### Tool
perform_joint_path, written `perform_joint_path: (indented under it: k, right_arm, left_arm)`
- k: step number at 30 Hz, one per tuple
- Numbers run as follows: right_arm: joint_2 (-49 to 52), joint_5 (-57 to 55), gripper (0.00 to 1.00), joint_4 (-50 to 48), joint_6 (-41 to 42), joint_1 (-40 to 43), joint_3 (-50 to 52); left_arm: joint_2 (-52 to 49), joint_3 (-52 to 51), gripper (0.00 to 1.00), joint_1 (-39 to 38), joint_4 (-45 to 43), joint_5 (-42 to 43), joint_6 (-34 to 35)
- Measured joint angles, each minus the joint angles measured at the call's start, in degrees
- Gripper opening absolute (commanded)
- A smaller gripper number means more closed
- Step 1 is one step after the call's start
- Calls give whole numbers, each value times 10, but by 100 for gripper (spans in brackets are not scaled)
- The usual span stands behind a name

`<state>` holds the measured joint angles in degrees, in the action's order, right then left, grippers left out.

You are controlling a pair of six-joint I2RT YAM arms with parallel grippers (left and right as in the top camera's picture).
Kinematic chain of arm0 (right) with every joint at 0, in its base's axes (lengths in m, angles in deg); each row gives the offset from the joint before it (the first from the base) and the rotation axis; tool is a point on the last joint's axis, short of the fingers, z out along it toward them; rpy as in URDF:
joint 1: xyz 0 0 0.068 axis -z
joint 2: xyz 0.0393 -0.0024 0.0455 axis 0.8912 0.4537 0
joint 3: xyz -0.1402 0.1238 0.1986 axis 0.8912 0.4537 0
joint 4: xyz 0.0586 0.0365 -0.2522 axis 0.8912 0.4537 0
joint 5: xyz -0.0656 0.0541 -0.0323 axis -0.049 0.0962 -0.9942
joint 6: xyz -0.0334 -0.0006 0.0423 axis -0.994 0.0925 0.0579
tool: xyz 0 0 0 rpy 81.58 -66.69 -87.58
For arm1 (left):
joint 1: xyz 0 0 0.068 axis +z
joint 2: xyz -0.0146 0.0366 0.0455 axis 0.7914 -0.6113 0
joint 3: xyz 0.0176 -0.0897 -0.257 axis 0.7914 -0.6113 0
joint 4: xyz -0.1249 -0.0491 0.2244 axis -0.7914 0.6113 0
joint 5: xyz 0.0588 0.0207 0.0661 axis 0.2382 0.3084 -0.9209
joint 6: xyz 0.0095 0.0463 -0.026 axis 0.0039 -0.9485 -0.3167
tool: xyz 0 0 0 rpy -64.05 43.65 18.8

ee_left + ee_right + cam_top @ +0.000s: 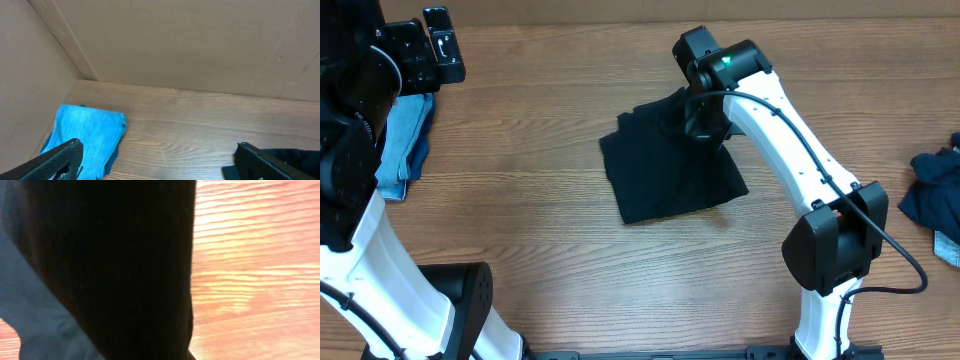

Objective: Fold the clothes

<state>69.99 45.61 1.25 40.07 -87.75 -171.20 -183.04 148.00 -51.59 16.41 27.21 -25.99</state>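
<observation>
A black T-shirt (670, 175), folded small, lies at the middle of the table. My right gripper (704, 128) holds its far right part up off the table. In the right wrist view black fabric (115, 265) hangs right before the camera and hides the fingers, so the gripper reads as shut on the shirt. At the far left my left gripper (438, 45) (159, 150) is open with nothing in it, its fingers (60, 159) wide apart over bare wood, beside a folded light blue garment (405, 140) (87, 132).
A heap of dark navy and blue clothes (935, 190) lies at the table's right edge. Plain brown walls (190, 45) close off the back and the left of the table. The right arm's base (755, 351) stands at the front right, and the left arm's (380, 280) at the front left.
</observation>
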Motion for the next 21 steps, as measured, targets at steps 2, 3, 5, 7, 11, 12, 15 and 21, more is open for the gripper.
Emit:
perform_joint_path:
  k: [2, 3, 5, 7, 11, 12, 15, 21]
  right_arm:
    - [0, -7, 4, 12, 0, 1, -22]
    - [0, -9, 4, 14, 0, 1, -33]
    - [-2, -11, 4, 12, 0, 0, -47]
    - [-5, -9, 4, 12, 0, 1, -52]
    - [-5, 3, 4, -5, 0, 0, -49]
    - [-5, 6, 4, -9, 0, 1, -46]
    - [-5, 12, 4, -13, 0, 1, -38]
    - [14, 37, 4, -23, 1, 0, -37]
  left_arm:
    - [0, 0, 100, 0, 0, 0, 0]
    - [0, 0, 100, 0, 0, 0, 0]
    - [0, 0, 100, 0, 0, 0, 0]
    - [0, 0, 100, 0, 0, 0, 0]
    - [0, 0, 100, 0, 0, 0, 0]
    - [0, 0, 100, 0, 0, 0, 0]
    - [0, 0, 100, 0, 0, 0, 0]
    - [0, 0, 100, 0, 0, 0, 0]
